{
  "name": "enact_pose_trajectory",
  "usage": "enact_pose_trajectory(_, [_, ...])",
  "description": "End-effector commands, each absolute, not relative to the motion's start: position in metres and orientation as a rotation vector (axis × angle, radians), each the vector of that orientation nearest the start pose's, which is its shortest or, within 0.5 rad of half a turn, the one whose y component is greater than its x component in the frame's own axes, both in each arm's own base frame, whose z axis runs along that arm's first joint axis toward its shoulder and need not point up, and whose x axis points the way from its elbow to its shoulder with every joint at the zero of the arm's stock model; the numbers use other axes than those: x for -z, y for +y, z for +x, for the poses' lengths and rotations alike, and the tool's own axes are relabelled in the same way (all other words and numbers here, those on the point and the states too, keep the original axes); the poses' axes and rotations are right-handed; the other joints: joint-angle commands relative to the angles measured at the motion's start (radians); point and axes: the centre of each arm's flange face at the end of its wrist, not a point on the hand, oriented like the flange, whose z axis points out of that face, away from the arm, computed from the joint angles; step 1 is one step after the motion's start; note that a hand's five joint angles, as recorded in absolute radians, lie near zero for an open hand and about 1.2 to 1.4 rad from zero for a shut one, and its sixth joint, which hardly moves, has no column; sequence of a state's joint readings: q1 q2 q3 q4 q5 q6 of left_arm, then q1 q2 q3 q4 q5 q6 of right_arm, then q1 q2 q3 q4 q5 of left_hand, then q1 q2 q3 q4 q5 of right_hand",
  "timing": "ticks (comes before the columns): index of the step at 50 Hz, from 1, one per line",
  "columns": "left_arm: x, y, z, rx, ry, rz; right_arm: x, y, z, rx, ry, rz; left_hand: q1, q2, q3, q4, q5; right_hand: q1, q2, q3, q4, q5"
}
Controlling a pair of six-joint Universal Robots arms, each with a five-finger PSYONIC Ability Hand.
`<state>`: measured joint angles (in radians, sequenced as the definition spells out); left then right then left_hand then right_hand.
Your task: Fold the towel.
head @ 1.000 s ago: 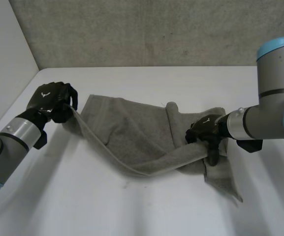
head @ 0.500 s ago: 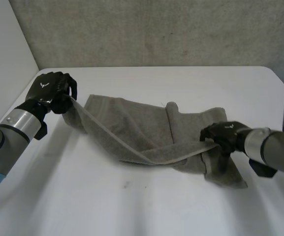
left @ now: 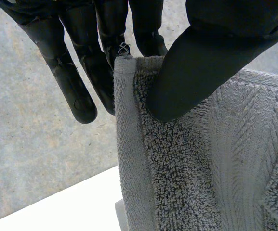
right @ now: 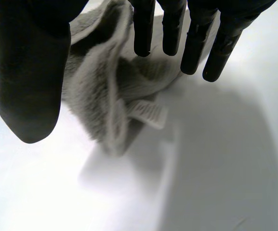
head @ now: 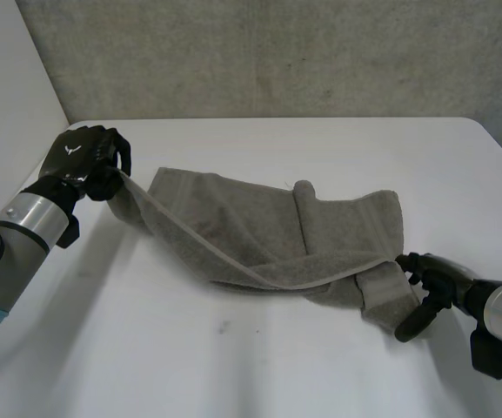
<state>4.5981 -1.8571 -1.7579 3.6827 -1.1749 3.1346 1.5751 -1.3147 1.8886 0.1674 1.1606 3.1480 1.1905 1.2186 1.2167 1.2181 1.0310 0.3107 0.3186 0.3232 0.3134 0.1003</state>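
Note:
A grey towel (head: 259,231) lies rumpled across the middle of the white table (head: 233,366), with a raised fold near its centre. My left hand (head: 83,161) is shut on the towel's left corner and holds it lifted off the table. In the left wrist view the thumb (left: 201,62) pinches the towel's hemmed edge (left: 129,144) against the fingers (left: 76,72). My right hand (head: 433,287) is open at the towel's right end, its fingers straight and apart from the cloth. In the right wrist view the towel's end (right: 110,96), with a white label (right: 146,111), lies below the fingers (right: 196,43).
A grey textured wall (head: 277,52) runs behind the table's far edge. A pale panel (head: 7,104) stands at the left. Bare table stretches in front of the towel and to its right.
My right hand has let go of the towel's right end and drawn back to the right and toward the near edge; that end has dropped onto the table. The left hand keeps its corner.

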Motion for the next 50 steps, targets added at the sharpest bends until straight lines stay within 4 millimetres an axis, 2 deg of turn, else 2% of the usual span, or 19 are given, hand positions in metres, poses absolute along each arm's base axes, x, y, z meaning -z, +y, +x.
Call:
enact_pose_trajectory(1, [-0.209,-0.327,-0.205,2.51,2.355,0.634,-0.144,-0.238,0.165,0.994,2.477,-0.093,0.206,0.178,0.18,0.178,0.191,-0.023,-0.031,-0.036,-0.026,0.013])
enact_pose_trajectory(5, [-0.208,-0.326,-0.205,2.507,2.361,0.634,-0.141,-0.237,0.163,0.975,2.478,-0.076,0.206,0.178,0.18,0.178,0.191,0.062,0.054,0.05,0.059,0.098])
enact_pose_trajectory(7, [-0.208,-0.326,-0.203,2.499,2.368,0.627,-0.139,-0.236,0.163,0.974,2.475,-0.078,0.206,0.178,0.18,0.178,0.191,0.561,0.553,0.548,0.558,0.597])
enact_pose_trajectory(8, [-0.208,-0.326,-0.203,2.499,2.368,0.627,-0.139,-0.237,0.163,0.974,2.475,-0.078,0.206,0.178,0.18,0.178,0.191,0.564,0.556,0.552,0.561,0.6])
enact_pose_trajectory(9, [-0.208,-0.327,-0.202,2.499,2.371,0.622,-0.14,-0.238,0.163,0.996,2.467,-0.086,0.206,0.178,0.18,0.178,0.191,0.945,0.937,0.932,0.942,0.981])
enact_pose_trajectory(10, [-0.21,-0.326,-0.202,2.506,2.363,0.619,-0.142,-0.242,0.163,1.031,2.455,-0.098,0.206,0.178,0.18,0.178,0.191,1.084,1.076,1.072,1.081,1.12])
enact_pose_trajectory(13, [-0.214,-0.326,-0.2,2.517,2.349,0.615,-0.147,-0.246,0.162,1.071,2.448,-0.123,0.206,0.178,0.18,0.178,0.191,1.086,1.078,1.073,1.083,1.121])
enact_pose_trajectory(15, [-0.223,-0.323,-0.196,2.533,2.325,0.601,-0.171,-0.26,0.161,1.235,2.413,-0.196,0.206,0.178,0.18,0.178,0.191,1.086,1.078,1.073,1.083,1.121])
enact_pose_trajectory(16, [-0.223,-0.323,-0.196,2.533,2.325,0.601,-0.172,-0.26,0.161,1.236,2.413,-0.197,0.206,0.178,0.18,0.178,0.191,1.086,1.078,1.073,1.083,1.121])
enact_pose_trajectory(18, [-0.234,-0.318,-0.187,2.539,2.293,0.579,-0.22,-0.266,0.16,1.492,2.325,-0.346,0.206,0.178,0.18,0.178,0.191,1.086,1.078,1.073,1.083,1.121])
enact_pose_trajectory(19, [-0.234,-0.318,-0.187,2.539,2.293,0.579,-0.22,-0.266,0.16,1.493,2.325,-0.346,0.206,0.178,0.18,0.178,0.191,1.086,1.078,1.073,1.083,1.121])
enact_pose_trajectory(21, [-0.248,-0.31,-0.179,2.555,2.252,0.558,-0.264,-0.26,0.16,1.695,2.248,-0.498,0.206,0.178,0.18,0.178,0.191,1.086,1.078,1.073,1.083,1.121])
enact_pose_trajectory(22, [-0.248,-0.309,-0.179,2.555,2.252,0.558,-0.264,-0.26,0.16,1.696,2.247,-0.499,0.206,0.178,0.18,0.178,0.191,1.086,1.078,1.073,1.083,1.121])
enact_pose_trajectory(23, [-0.252,-0.304,-0.176,2.555,2.246,0.552,-0.282,-0.256,0.16,1.789,2.219,-0.574,0.206,0.178,0.18,0.178,0.191,1.086,1.078,1.073,1.083,1.121])
enact_pose_trajectory(27, [-0.267,-0.29,-0.164,2.571,2.209,0.56,-0.311,-0.247,0.157,1.934,2.216,-0.791,0.206,0.178,0.18,0.178,0.191,1.086,1.078,1.073,1.083,1.121])
enact_pose_trajectory(32, [-0.281,-0.279,-0.15,2.567,2.212,0.557,-0.332,-0.241,0.154,2.009,2.257,-0.962,0.206,0.178,0.18,0.178,0.191,1.086,1.078,1.073,1.083,1.121])
enact_pose_trajectory(38, [-0.303,-0.264,-0.142,2.622,2.239,0.515,-0.362,-0.237,0.153,2.106,2.238,-1.004,0.206,0.178,0.18,0.178,0.191,1.086,1.078,1.073,1.083,1.121])
enact_pose_trajectory(44, [-0.303,-0.261,-0.143,2.641,2.257,0.502,-0.358,-0.239,0.152,2.005,2.31,-1.05,0.206,0.178,0.18,0.178,0.191,1.086,1.078,1.073,1.083,1.121])
enact_pose_trajectory(50, [-0.285,-0.26,-0.146,2.587,2.357,0.485,-0.328,-0.254,0.152,1.791,2.421,-1.208,0.206,0.178,0.18,0.178,0.191,1.086,1.078,1.073,1.083,1.121])
